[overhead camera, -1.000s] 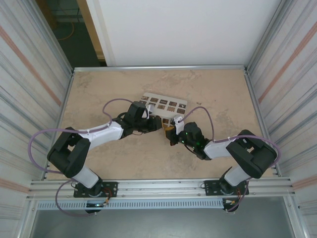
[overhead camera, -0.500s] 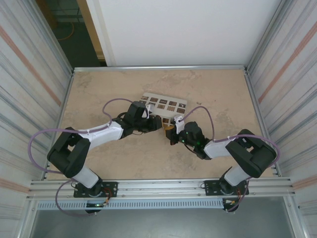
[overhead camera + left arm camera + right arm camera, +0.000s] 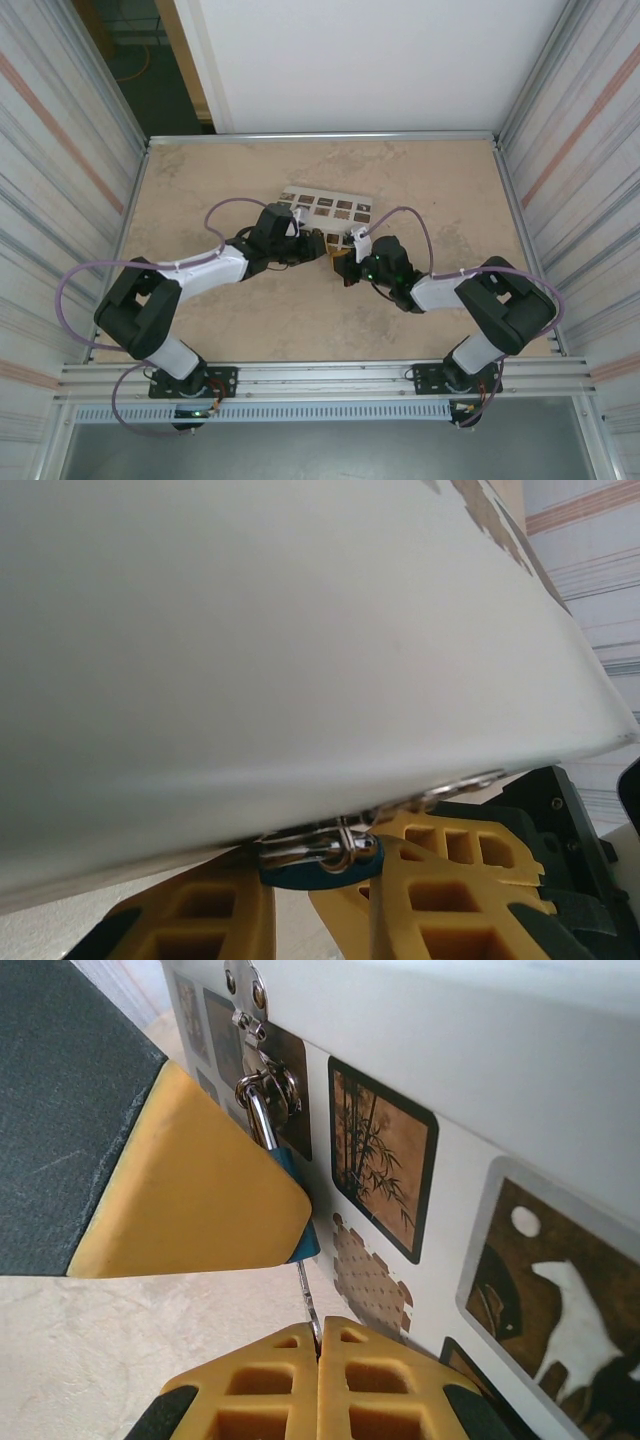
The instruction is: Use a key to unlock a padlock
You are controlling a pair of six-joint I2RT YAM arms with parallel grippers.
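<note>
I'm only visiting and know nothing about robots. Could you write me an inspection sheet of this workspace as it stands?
Surface: beige mottled tabletop, no spills seen.
Job's things: blue padlock hangs on the hasp of a white box; key reaches its underside.
Clutter: nothing seen.
End effectors: left end effector grips the padlock; right end effector is shut on the key.
Cables: purple cables loop off both arms.
Surroundings: striped side walls, white back panel.
</note>
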